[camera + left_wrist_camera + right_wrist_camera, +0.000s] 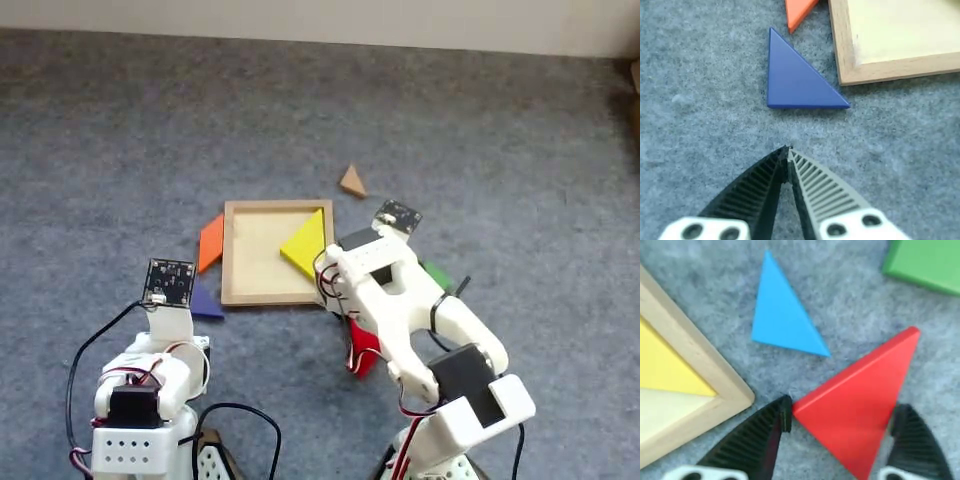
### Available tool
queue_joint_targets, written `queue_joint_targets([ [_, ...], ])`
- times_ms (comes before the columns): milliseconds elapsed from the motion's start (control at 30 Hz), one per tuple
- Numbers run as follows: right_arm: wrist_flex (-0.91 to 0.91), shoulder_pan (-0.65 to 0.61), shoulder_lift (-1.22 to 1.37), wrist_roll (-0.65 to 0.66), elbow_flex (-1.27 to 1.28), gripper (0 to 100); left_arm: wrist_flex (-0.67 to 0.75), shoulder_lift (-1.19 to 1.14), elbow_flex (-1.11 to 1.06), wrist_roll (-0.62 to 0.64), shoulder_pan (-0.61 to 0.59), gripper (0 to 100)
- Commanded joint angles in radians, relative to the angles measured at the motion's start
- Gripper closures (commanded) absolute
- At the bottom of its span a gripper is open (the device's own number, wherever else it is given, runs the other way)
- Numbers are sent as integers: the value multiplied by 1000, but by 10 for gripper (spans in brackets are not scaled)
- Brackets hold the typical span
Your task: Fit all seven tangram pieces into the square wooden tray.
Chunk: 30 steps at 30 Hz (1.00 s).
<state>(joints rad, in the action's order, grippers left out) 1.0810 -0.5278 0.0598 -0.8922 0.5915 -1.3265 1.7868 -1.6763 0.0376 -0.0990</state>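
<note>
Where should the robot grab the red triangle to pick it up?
By its thin side edges, coming down from above. The red triangle lies flat on the carpet, so only the edges offer a hold. The right gripper stands open astride it, a finger on either side.

One triangle [308,245] in the tray [229,260], smaller triangle [351,182] seemingly apart behind

the tray [230,255] is pale wood, with a yellow triangle [307,243] inside. around the tray on the grey carpet [120,130] lie an orange piece [210,242], dark blue triangle [795,77], light blue triangle [782,315], red triangle [855,410], green piece [925,262] and tan triangle [351,182].
</note>
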Motion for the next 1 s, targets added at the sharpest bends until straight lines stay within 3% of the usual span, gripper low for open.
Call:
queue_joint_targets([
  [0, 13, 16, -28, 9, -31, 824, -3, 16, -19, -6, -10, 992],
  [333, 21, 16, -97, 123, -25, 831, -3, 16, -19, -6, -10, 992],
  [533, 21, 16, -309, 299, -22, 831, -3, 16, -19, -6, -10, 992],
  [700, -4, 13, -421, 529, -31, 831, -3, 16, -19, -6, -10, 992],
  [967, -82, 12, -314, 1023, -113, 831, -3, 16, -19, -6, -10, 992],
])
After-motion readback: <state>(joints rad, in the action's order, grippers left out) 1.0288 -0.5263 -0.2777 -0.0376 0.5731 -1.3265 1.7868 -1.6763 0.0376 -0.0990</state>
